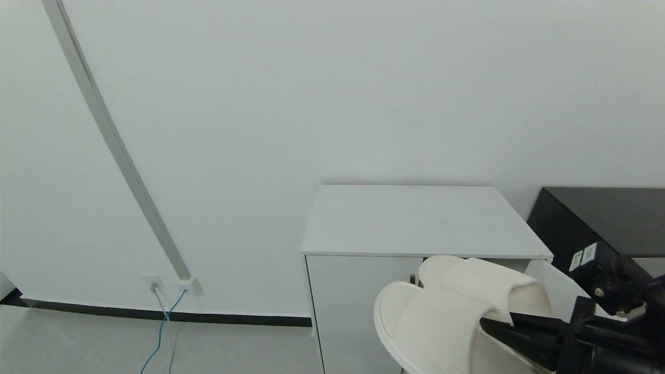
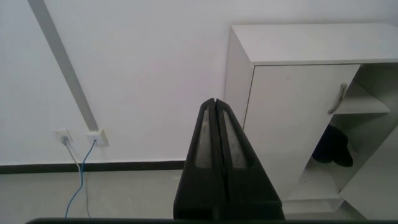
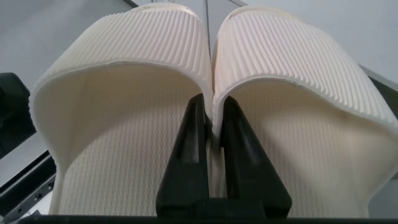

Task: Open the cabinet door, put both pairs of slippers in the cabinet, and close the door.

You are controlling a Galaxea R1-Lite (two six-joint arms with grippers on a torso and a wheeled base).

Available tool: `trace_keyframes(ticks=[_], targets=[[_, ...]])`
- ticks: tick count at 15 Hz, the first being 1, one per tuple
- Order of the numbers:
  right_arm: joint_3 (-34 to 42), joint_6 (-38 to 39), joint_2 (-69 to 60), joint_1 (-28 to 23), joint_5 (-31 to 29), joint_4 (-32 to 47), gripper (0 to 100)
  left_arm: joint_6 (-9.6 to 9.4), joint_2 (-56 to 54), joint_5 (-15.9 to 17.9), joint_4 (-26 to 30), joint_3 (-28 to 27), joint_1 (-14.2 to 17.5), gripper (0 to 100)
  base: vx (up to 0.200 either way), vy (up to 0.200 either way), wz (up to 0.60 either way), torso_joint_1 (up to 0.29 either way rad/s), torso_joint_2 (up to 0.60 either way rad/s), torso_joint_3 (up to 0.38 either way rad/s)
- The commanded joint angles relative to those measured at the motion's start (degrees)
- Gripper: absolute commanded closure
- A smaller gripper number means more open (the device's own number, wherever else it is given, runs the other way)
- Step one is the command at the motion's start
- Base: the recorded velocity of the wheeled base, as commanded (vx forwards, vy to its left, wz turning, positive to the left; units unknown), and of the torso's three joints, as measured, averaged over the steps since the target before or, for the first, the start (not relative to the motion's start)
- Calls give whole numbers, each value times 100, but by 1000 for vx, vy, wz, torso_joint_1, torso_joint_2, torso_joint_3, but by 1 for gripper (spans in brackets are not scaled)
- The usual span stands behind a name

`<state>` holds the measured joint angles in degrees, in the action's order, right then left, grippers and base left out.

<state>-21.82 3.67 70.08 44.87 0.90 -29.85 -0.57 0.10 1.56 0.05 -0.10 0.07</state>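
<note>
A pair of cream ribbed slippers (image 1: 447, 317) hangs in front of the white cabinet (image 1: 421, 221), side by side. My right gripper (image 1: 488, 324) is shut on their inner edges. In the right wrist view its fingers (image 3: 193, 143) pinch the two slippers (image 3: 124, 74) side by side. The cabinet's left door (image 1: 358, 306) is closed and its right door (image 1: 558, 291) stands swung out. My left gripper (image 2: 215, 106) is shut with nothing in it, off to the left of the cabinet (image 2: 292, 112). Inside the open half, a dark pair of slippers (image 2: 334, 148) lies on the lower shelf.
A black piece of furniture (image 1: 608, 218) stands right of the cabinet. On the wall to the left are sockets (image 1: 156, 284) with cables hanging to the floor, and a grey trunking strip (image 1: 114, 140). Bare grey floor (image 1: 78, 343) lies left of the cabinet.
</note>
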Motion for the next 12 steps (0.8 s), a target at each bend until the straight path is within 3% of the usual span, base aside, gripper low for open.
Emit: trace_keyframes(ticks=[1,10,12], targets=[[20,2,120,4,-81,-3,100,-4,-1,2,-5,1,10,100,0,-200,0,2,7,7],[73,-42,32,48,-152,-20,100,-4,-1,2,-5,1,10,100,0,-200,0,6,5,3],[125,-121,-30,118,-161,-20,100,-13,-1,2,-5,1,10,100,0,0,0,0,0,0]])
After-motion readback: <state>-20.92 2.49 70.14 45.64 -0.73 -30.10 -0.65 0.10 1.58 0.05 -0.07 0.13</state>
